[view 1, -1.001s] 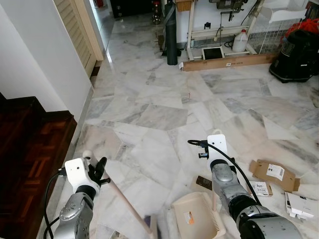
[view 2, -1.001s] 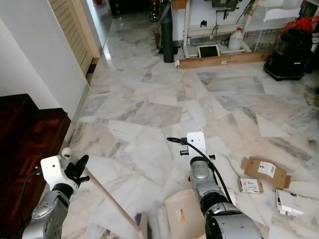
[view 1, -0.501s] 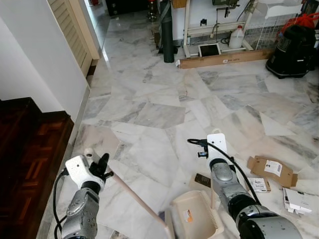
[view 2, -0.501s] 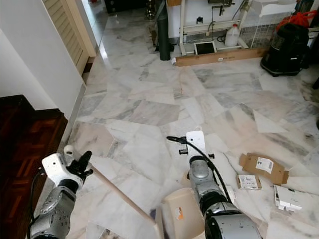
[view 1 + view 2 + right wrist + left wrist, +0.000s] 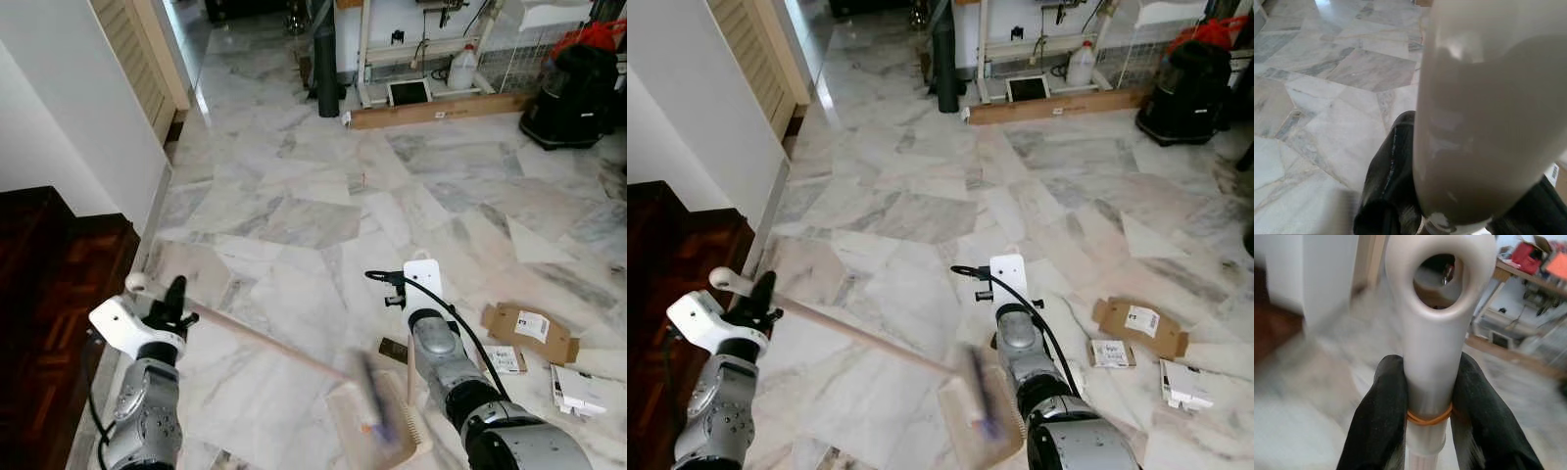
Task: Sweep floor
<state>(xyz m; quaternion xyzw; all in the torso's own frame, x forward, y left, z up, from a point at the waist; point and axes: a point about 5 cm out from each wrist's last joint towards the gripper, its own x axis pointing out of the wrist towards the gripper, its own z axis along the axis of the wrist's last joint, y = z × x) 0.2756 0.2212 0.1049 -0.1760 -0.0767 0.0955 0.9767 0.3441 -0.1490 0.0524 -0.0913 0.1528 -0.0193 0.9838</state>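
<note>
In the left eye view, the left gripper (image 5: 174,299) is pinching the top end of the broom (image 5: 284,348), whose long axis is running from those fingers down and toward the robot's right, ending in a blurred brush head over the dustpan (image 5: 367,431). The dustpan is lying on the marble floor (image 5: 294,196), its upright handle rising to the right gripper (image 5: 411,372), which is the nearer arm to it. Cardboard scraps (image 5: 529,333) are lying beyond the dustpan on the robot's right. The right eye view is giving the same layout. The left wrist view adds the grip: two black fingers (image 5: 1378,411) are clamping the pale broom handle just below its hanging hole, by an orange rubber band (image 5: 1427,418). The right wrist view is showing the fingers (image 5: 1388,181) closed around the pale dustpan handle (image 5: 1474,122).
</note>
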